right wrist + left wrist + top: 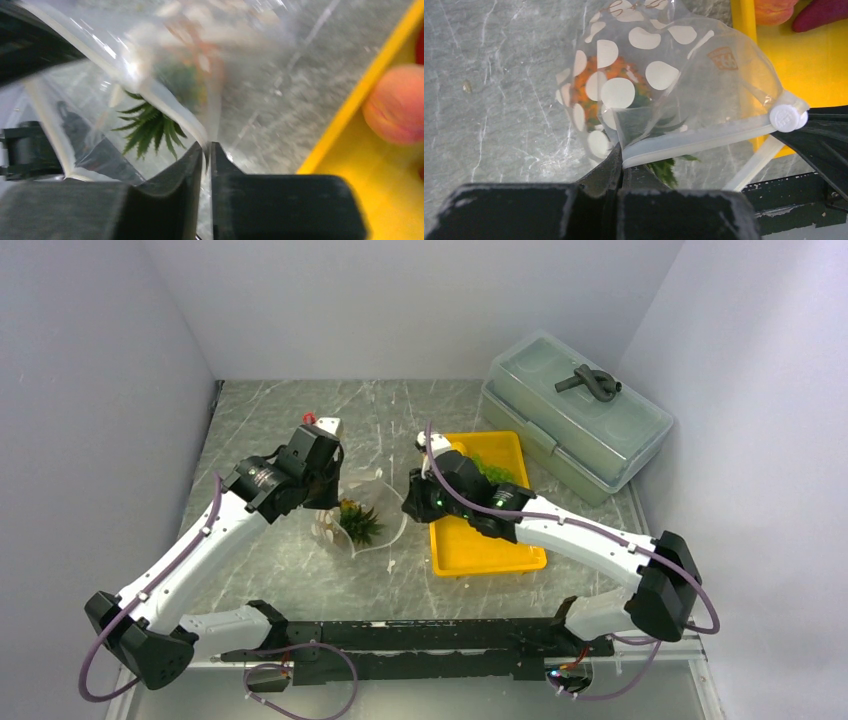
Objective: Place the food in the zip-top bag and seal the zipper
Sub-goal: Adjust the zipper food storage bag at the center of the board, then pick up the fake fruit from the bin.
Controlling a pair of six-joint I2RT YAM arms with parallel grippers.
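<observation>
risk: right pincer [207, 150] is a slit apart at the zip-top bag [684, 85] mouth, grip unclear. If the rim slips, the mouth sags and the pineapple [591, 82] could spill.
left pincer [620, 165]: pressed together on the zipper [694, 141].
arms: both angled inward, facing across the bag, over the table [499, 75].
food: pineapple in bag; orange fruit [395, 105] in tray [819, 65].

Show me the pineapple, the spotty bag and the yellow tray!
pineapple [361, 521]: top view, on its green crown.
spotty bag [661, 75]: left wrist view, on a white dot on its side.
yellow tray [485, 552]: top view, on its bare near floor.
</observation>
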